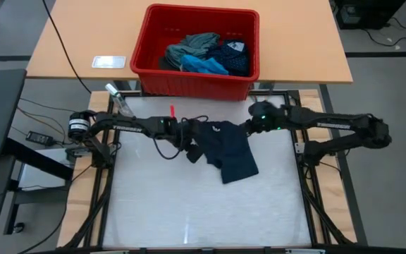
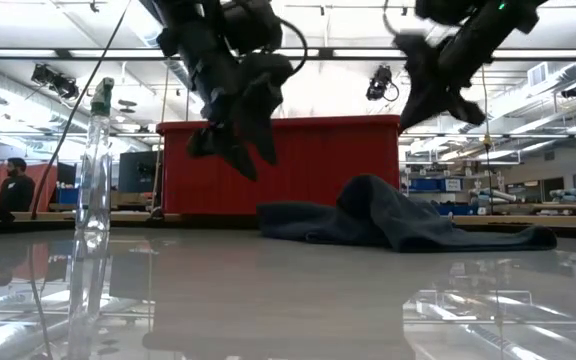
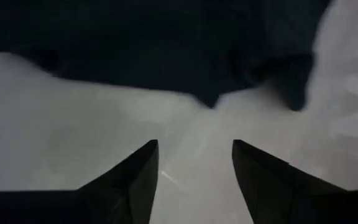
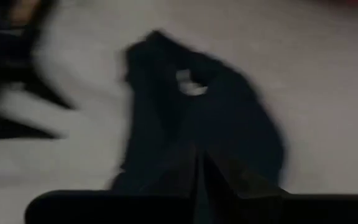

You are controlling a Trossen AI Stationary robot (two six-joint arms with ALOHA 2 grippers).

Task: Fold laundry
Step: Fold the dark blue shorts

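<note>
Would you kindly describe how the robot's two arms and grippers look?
Both arms are dark, slim and jointed. The left arm carries a looping black cable; the right arm shows a green light. The left gripper has two black, pointed fingers.

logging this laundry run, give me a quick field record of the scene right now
garment on table: dark navy small cloth garment, crumpled on the white table mat
left gripper: open, empty, above the mat beside the garment
right gripper: shut, raised over the garment's far edge, holding nothing
bin: red plastic bin on the wooden table behind, holding bright blue, grey-green and navy dotted clothes
folding: not started
</note>
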